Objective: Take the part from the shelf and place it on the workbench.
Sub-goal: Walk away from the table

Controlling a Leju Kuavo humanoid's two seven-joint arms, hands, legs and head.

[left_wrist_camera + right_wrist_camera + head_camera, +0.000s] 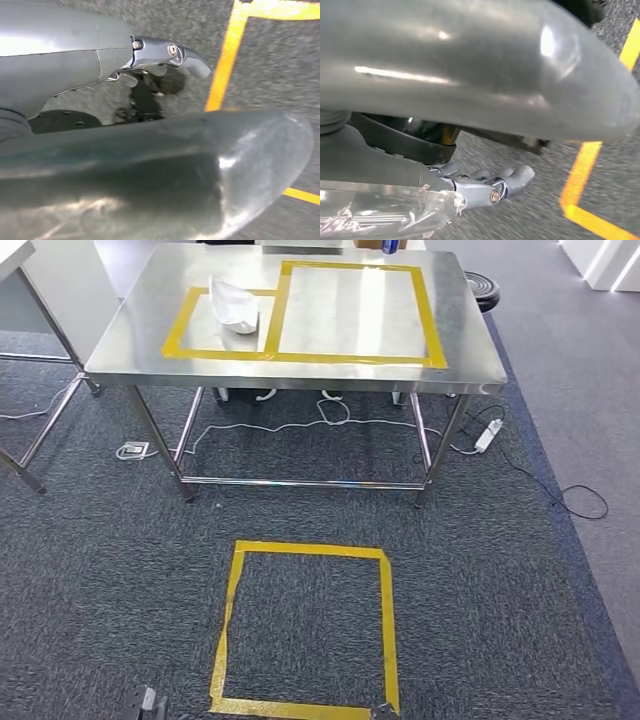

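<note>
Left hand [166, 60] and right hand [497, 187] hang empty, fingers loosely apart.
The white part [234, 305] on your desk [468, 350] looks light, thin-walled; grip its rim gently.

Head high — wrists perhaps share floor tape [222, 65].

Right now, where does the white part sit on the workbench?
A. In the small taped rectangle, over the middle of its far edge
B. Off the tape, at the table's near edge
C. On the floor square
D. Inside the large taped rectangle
A: the white part lies in the small taped rectangle of the workbench, over the middle of its far edge.
</note>
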